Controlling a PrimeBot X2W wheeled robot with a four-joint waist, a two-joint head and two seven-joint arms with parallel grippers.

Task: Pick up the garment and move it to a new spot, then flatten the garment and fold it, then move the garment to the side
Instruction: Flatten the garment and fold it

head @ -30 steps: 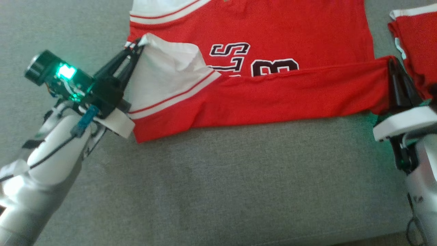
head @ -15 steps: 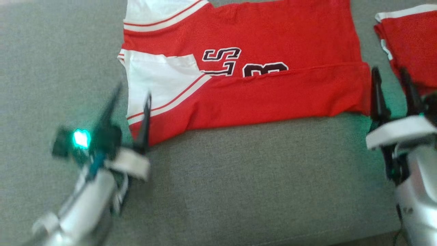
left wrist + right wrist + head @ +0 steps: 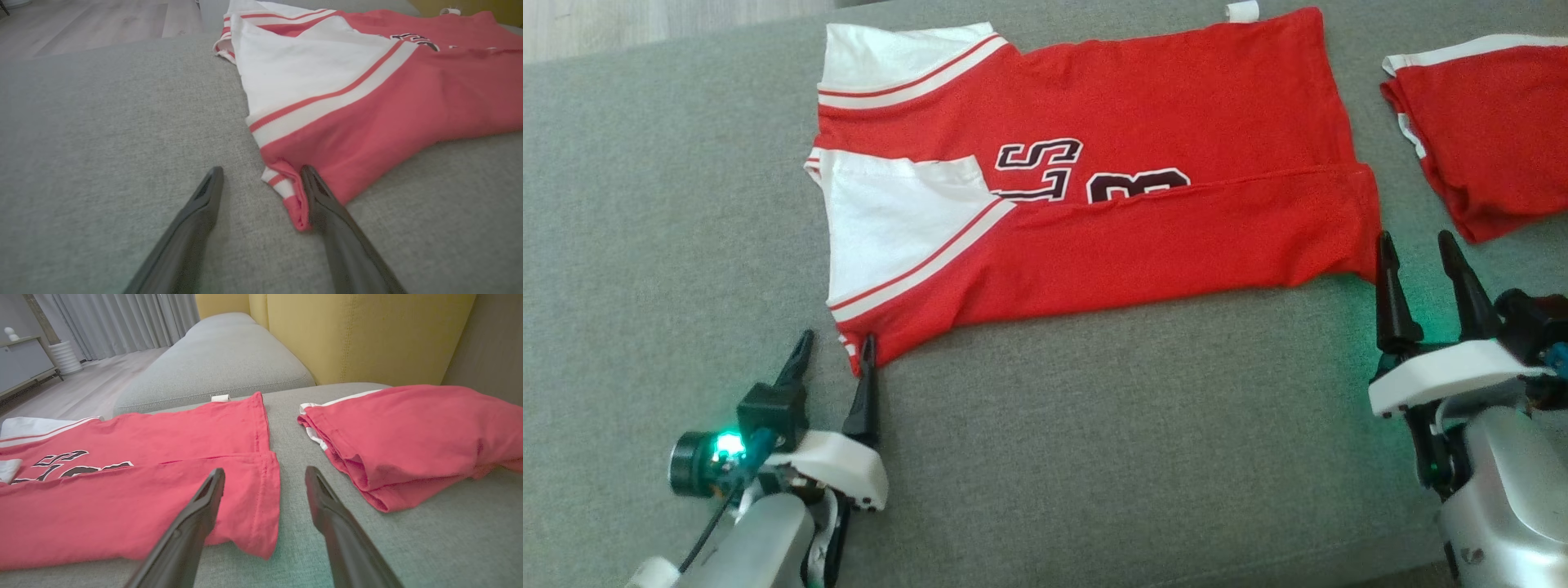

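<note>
Garment (image 3: 1176,237) flat, near corners beside spread jaws

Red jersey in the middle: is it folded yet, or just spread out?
Partly folded. The jersey lies flat, with its near edge turned over the front, hiding part of the lettering.

We see the left gripper (image 3: 837,336) and the right gripper (image 3: 1414,237) each built from two long, dark, matt fingers (image 3: 186,237) that taper to narrow tips. Each pair rises from a white, rounded mounting plate (image 3: 837,469), and behind the plates we find smooth silver-grey forearm shells (image 3: 1507,490). On the left wrist we note a black cylindrical module (image 3: 689,467) with a glowing green light (image 3: 727,445), a small blue connector (image 3: 760,445) and a thin black cable (image 3: 704,535) along the shell.
</note>
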